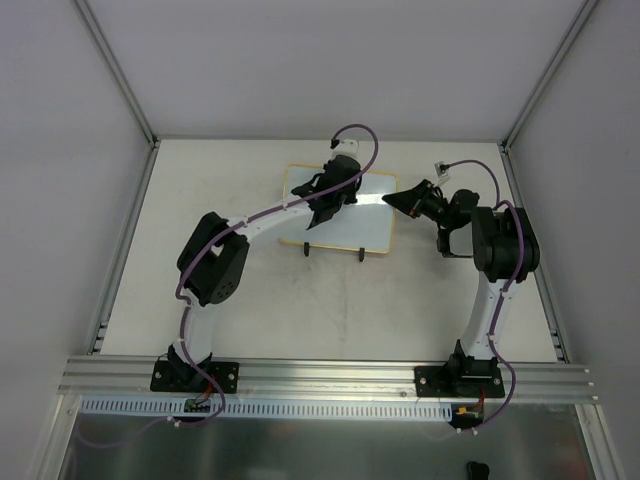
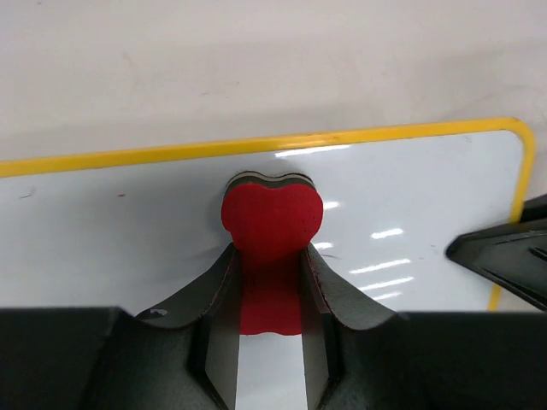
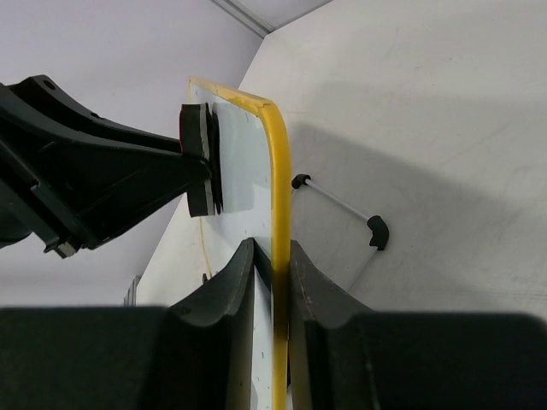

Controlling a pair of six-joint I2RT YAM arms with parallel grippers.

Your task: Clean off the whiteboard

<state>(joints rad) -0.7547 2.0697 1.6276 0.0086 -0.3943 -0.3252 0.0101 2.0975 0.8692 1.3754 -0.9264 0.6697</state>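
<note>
Tabletop (image 1: 260, 300) whiteboard (image 1: 365, 228): right end effector (image 3: 272, 253) clamps its edge, left end effector (image 2: 270, 256) presses gripped eraser (image 2: 272, 213) against it.

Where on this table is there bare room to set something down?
Bare table between the arm bases, in front of the whiteboard, and far left beyond the left arm's elbow. Crowded at the whiteboard: left pincer holds the eraser on it, right pincer clamps its right edge.

The left hand (image 2: 271, 260) pinches a red eraser (image 2: 272, 218) between its two dark fingers, the eraser's lobed end against the glossy whiteboard (image 2: 111, 239) just short of its yellow far frame, with pale worktop (image 2: 256, 68) beyond and the right hand (image 2: 483, 253) at the board's right edge.
</note>
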